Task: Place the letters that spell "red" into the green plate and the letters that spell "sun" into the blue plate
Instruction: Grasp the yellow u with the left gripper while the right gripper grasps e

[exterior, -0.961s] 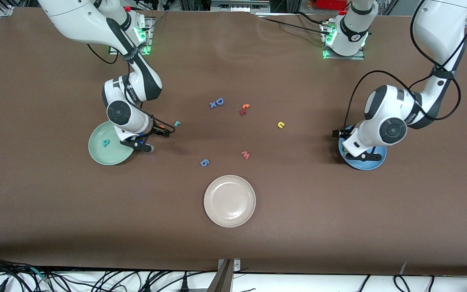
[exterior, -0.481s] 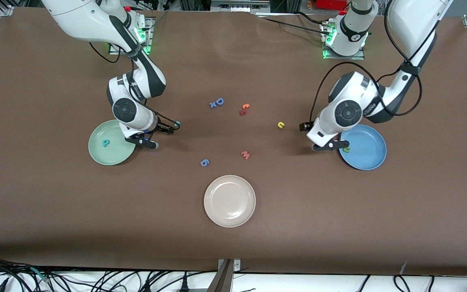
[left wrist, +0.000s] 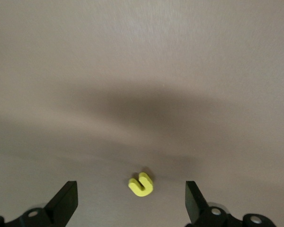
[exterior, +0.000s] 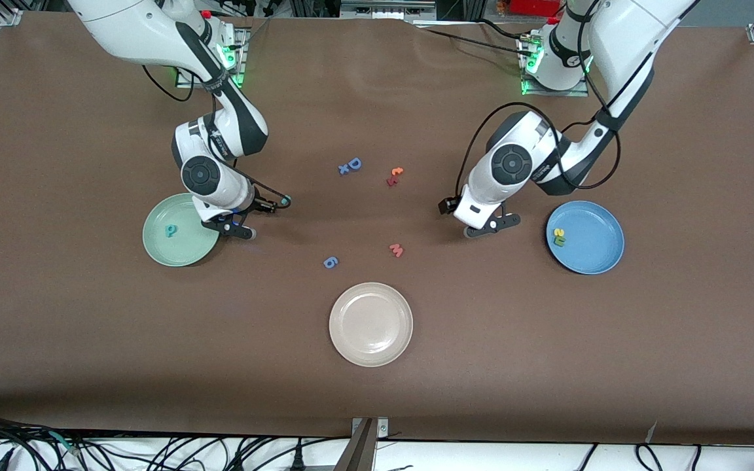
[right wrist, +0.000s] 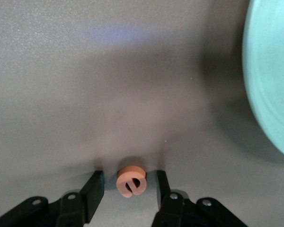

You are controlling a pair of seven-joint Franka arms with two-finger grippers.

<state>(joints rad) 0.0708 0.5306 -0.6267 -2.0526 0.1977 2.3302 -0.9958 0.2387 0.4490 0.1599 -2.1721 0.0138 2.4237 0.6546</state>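
Note:
The green plate [exterior: 177, 245] [right wrist: 274, 85] lies toward the right arm's end and holds a teal "d" [exterior: 170, 230]. Beside it my right gripper [exterior: 267, 207] [right wrist: 128, 177] is low at the table, open, its fingers narrowly either side of the orange "e" [right wrist: 131, 181] with small gaps. The teal "r" [exterior: 287, 198] lies just past its tips. The blue plate [exterior: 590, 255] holds a yellow "s" [exterior: 559, 233] and a green letter [exterior: 559, 242]. My left gripper [exterior: 448, 205] [left wrist: 131, 188] is wide open over the yellow "n" [left wrist: 141, 183], which the arm hides in the front view.
A cream-white plate [exterior: 370, 347] sits nearest the front camera. In mid-table lie a blue "D" [exterior: 353, 165], a red and orange pair [exterior: 394, 176], a pink "w" [exterior: 396, 249] and a blue "6" piece [exterior: 330, 262].
My left arm swung from over the blue plate to over the yellow "n". My right gripper shifted slightly off the green plate's edge and narrowed its fingers around the orange "e".

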